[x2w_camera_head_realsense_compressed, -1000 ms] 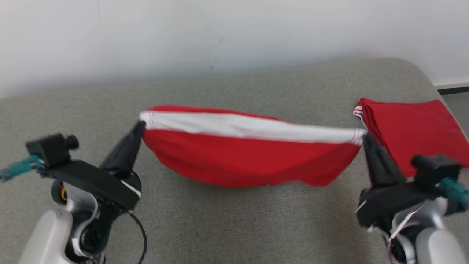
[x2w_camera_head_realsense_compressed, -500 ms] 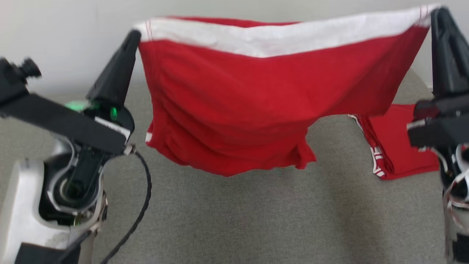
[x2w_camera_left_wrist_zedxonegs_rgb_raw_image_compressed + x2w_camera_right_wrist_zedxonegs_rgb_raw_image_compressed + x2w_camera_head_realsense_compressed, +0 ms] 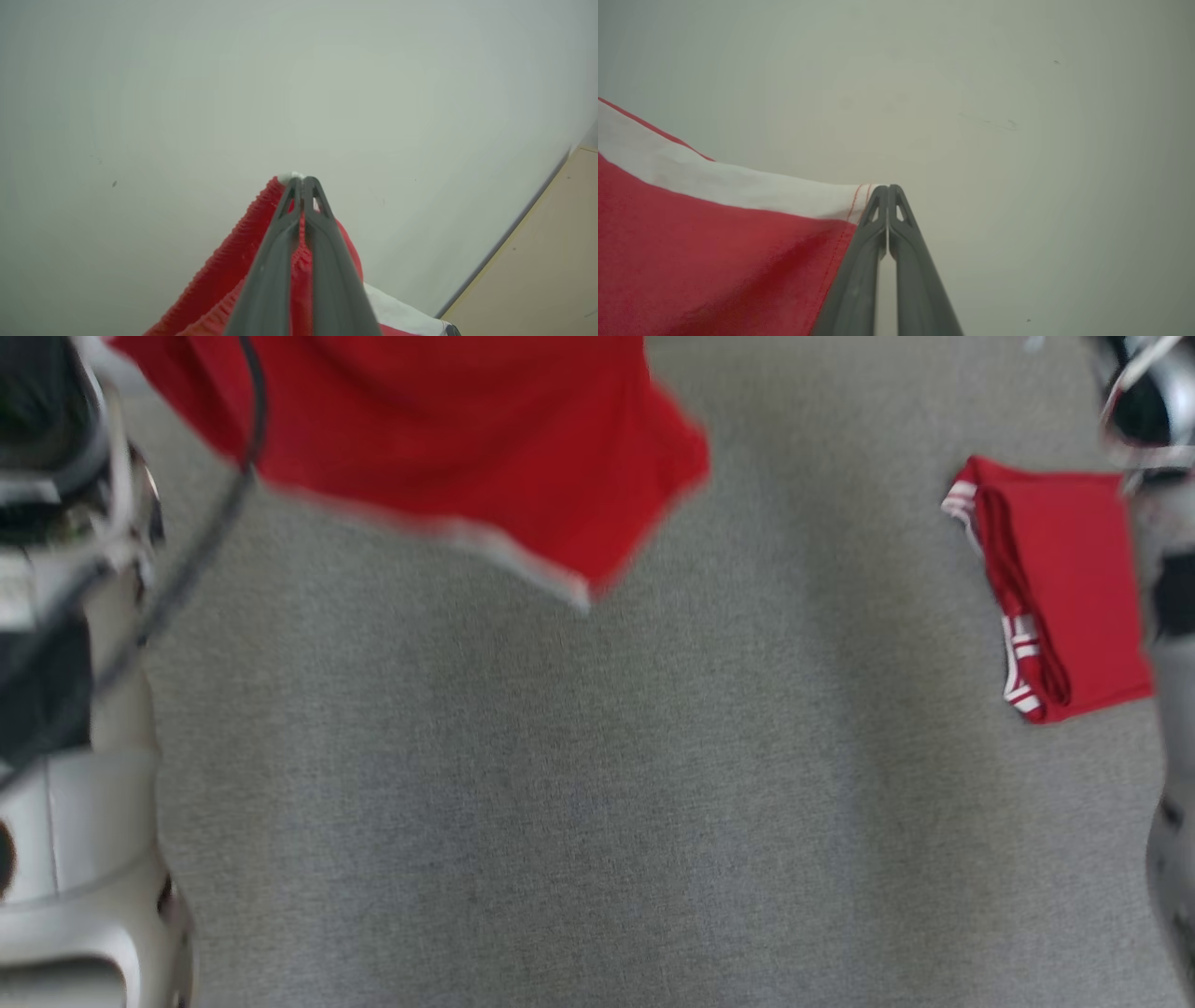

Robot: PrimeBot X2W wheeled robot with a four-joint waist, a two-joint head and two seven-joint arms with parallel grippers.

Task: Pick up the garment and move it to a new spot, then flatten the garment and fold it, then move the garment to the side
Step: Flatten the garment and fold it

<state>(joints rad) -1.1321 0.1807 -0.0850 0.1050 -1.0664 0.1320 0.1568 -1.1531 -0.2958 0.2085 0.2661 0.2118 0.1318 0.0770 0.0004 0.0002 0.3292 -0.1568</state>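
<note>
The garment (image 3: 448,439) is red with a white band, and it hangs in the air at the top of the head view, its lower corner dangling above the grey surface (image 3: 579,821). In the left wrist view my left gripper (image 3: 301,179) is shut on a bunched red and white corner of the garment (image 3: 224,270). My right gripper (image 3: 888,187) is shut on the opposite corner, where the white band (image 3: 738,186) meets its tips. Both sets of fingers point at a pale wall.
A second red garment (image 3: 1064,588), folded, lies on the grey surface at the right. My pale left arm (image 3: 65,784) fills the left edge and my right arm (image 3: 1167,616) the right edge. A beige panel shows past the wall.
Both grippers have lifted the garment much higher, and the head view has tilted down, so the waistband and both grippers have left that view's top.
</note>
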